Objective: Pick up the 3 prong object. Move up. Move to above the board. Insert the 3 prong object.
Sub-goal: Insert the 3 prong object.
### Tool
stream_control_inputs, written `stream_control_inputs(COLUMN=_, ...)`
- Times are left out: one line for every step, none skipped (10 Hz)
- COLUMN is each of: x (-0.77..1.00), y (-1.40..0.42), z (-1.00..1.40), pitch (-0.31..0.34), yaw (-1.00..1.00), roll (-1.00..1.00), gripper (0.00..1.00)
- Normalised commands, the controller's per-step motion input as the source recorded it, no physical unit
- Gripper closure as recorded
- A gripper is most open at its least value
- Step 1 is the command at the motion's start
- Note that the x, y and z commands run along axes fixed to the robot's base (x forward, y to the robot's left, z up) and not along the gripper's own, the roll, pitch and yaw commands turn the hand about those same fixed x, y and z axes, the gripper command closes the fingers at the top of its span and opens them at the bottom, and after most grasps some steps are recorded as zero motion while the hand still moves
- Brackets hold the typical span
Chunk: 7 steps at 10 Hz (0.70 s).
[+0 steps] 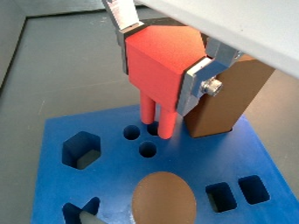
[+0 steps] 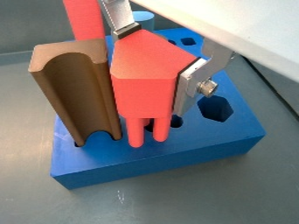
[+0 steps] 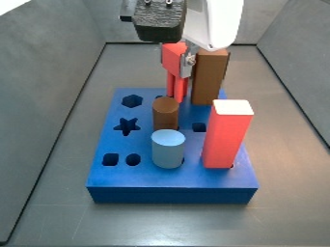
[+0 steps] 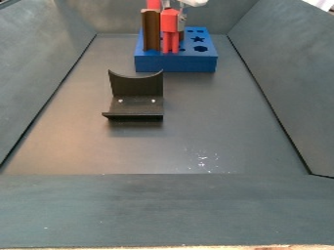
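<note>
Tool fingers pinch the 3 prong object by its blocky body over the board; its prongs reach down at the small round holes, just beside the brown notched block; the fixture stands apart on the counter.

Gripper jaws clamp the 3 prong object, prongs down at the board top, just beside the brown notched block standing on it.
</note>
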Motion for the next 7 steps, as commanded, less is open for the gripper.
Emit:
stream_control_inputs(x=0.0, y=0.0, z=0.0, pitch=0.0, yaw=-0.03, roll=0.0, gripper=1.0)
stream_control_inputs(x=-0.4, y=0.0, z=-0.05, pitch=-0.041, yaw=-0.47, roll=0.0, gripper=1.0)
stream_control_inputs(x=-0.5, y=-0.05, z=-0.04, pitch=-0.017, yaw=-0.41, roll=0.01, gripper=1.0)
stream_control_inputs(x=-0.33, y=-0.13, z=-0.03, pitch=-0.01, yaw=-0.19, roll=0.01, gripper=1.0)
stream_control_inputs(x=-0.21, y=-0.13, z=-0.03, pitch=-0.031, yaw=-0.06, roll=0.0, gripper=1.0)
stream_control_inputs(x=0.0, y=-0.19, z=-0.15, pitch=-0.024, yaw=0.03, roll=0.0, gripper=1.0)
stream_control_inputs(x=0.15, y=-0.19, z=-0.24, pitch=0.0, yaw=0.01, roll=0.0, gripper=1.0)
